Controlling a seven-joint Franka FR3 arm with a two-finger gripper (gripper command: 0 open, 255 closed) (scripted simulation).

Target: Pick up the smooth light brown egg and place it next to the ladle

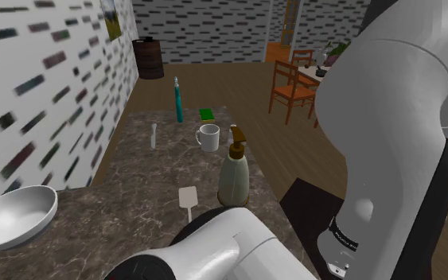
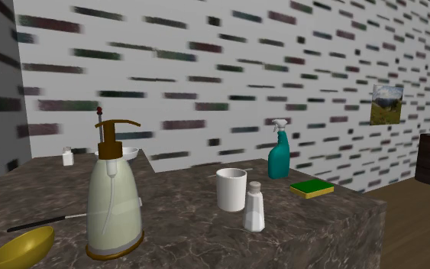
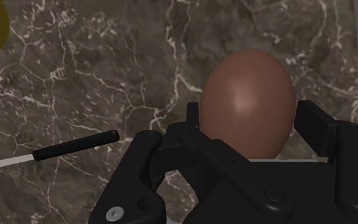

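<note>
You see a smooth, oval, brown egg clasped at its sides between the black fingers of the hand, which is held well open by its width. Below it is the dark, white-veined marble worktop. The yellow-bowled ladle lies near the egg, apart from it. A brick-patterned wall stands behind.

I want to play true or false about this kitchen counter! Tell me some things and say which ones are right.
The gripper clasps a brown egg. True.
The spray bottle is red. False: it is teal.
The mug is white. True.
The ladle is blue. False: it is yellow.
The sponge lies on the floor. False: it lies on the counter.
</note>
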